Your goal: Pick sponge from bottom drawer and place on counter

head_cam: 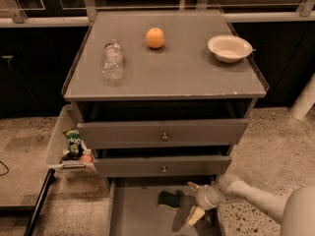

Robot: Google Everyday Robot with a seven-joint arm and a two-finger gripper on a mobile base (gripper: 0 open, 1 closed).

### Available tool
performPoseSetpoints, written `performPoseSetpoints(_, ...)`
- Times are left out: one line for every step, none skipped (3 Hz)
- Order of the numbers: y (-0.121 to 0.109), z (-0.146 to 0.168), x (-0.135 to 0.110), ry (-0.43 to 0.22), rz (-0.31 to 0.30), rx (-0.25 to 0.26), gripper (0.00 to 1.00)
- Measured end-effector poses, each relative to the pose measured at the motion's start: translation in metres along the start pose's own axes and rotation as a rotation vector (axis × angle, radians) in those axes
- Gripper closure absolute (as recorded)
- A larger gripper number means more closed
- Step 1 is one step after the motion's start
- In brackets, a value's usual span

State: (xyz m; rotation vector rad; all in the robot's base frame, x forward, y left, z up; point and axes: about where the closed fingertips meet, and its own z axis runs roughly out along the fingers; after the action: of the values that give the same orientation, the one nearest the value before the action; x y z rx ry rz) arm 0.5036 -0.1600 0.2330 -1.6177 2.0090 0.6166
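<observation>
The bottom drawer point(132, 216) stands pulled out, and the sponge point(170, 199) lies flat on its floor, roughly mid-drawer, dark green face up. The pincer point(193, 200) hangs over the drawer's right part, just beside the sponge, its two pale fingers point(196, 215) spread apart and clamped on nothing. They may be brushing the sponge's right end, but the dim view leaves that unsure. Above the drawer, the desk point(187, 75) carries an orange point(155, 38), a clear bottle point(112, 61) lying on its side, and a white bowl point(230, 48). Up and left of the drawer, a side bin point(55, 137) holds a green snack packet point(74, 140).
</observation>
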Motion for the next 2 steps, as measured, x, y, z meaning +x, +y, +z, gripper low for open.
performPoseSetpoints(-0.010, 0.031, 0.003, -0.023, -0.024, 0.034, 0.00)
performPoseSetpoints(-0.020, 0.054, 0.002, -0.031, -0.074, 0.080, 0.00)
